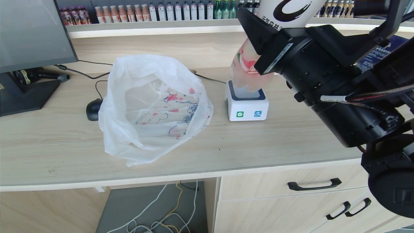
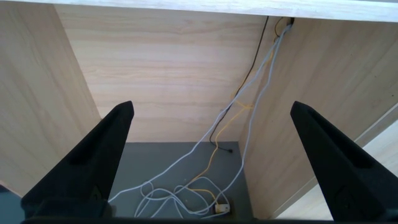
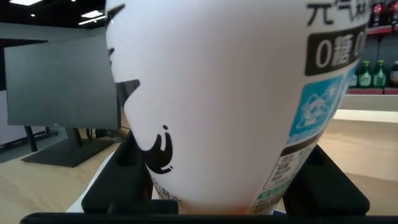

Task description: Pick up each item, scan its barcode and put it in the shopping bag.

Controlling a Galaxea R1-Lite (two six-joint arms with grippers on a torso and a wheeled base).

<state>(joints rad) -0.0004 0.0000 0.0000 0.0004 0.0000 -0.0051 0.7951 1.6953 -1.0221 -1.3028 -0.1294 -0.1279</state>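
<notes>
My right gripper (image 1: 258, 35) is shut on a drink bottle (image 1: 247, 69) with a white label and pinkish contents. It holds the bottle tilted, its lower end just above the window of the white barcode scanner (image 1: 247, 108) on the wooden counter (image 1: 291, 136). In the right wrist view the bottle (image 3: 236, 99) sits between the black fingers (image 3: 118, 180). The white plastic shopping bag (image 1: 155, 106) stands open to the left of the scanner; I cannot tell whether anything lies inside. My left gripper (image 2: 211, 168) is open with nothing in it, below the counter, facing loose cables (image 2: 205, 186) on the floor.
A monitor (image 1: 29, 32) on a black stand occupies the counter's left end, with a hand scanner (image 1: 38, 76) beside it and a black mouse (image 1: 93, 109) touching the bag. A shelf of bottles (image 1: 155, 11) runs behind. Drawers with black handles (image 1: 313, 186) are under the counter at right.
</notes>
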